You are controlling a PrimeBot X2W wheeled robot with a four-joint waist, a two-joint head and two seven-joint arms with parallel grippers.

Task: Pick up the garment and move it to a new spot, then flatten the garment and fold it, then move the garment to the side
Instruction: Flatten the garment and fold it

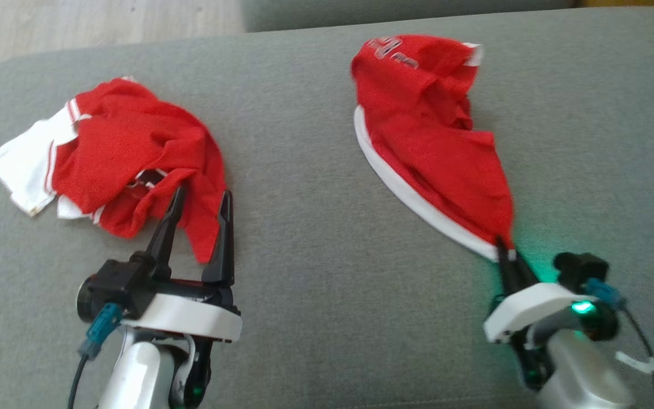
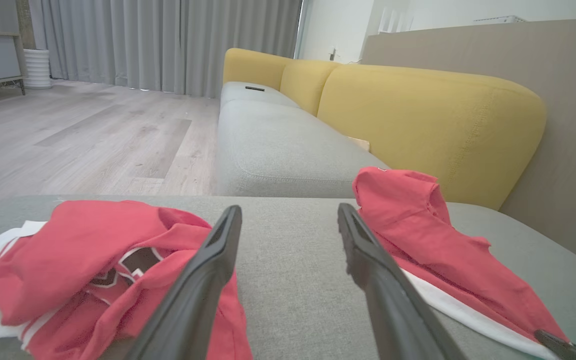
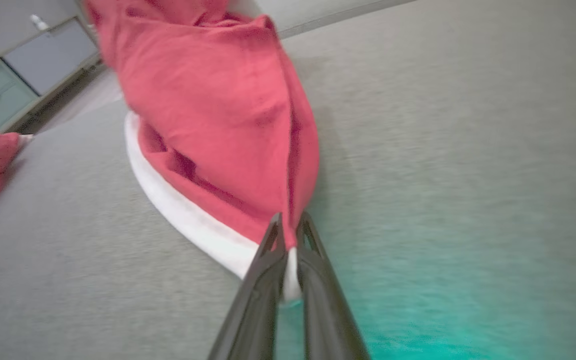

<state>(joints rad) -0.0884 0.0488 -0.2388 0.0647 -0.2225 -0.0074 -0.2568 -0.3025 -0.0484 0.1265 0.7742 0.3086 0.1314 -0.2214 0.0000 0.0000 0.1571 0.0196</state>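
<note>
Right fingers pinch shut on the shirt's white hem corner, the shirt lying stretched on the sofa. Left fingers gape wide over a second shirt's edge. Such a thin bite could slip when lifted, dropping it.

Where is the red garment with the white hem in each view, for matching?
Head view: the red garment with the white hem runs from top centre down to the shut right gripper at lower right.
Left wrist view: right of the left gripper, mid-frame to lower right corner.
Right wrist view: upper centre-left, tapering into the pinching fingers.
Shared landmark: the second crumpled red garment, left of it in every view.
</note>
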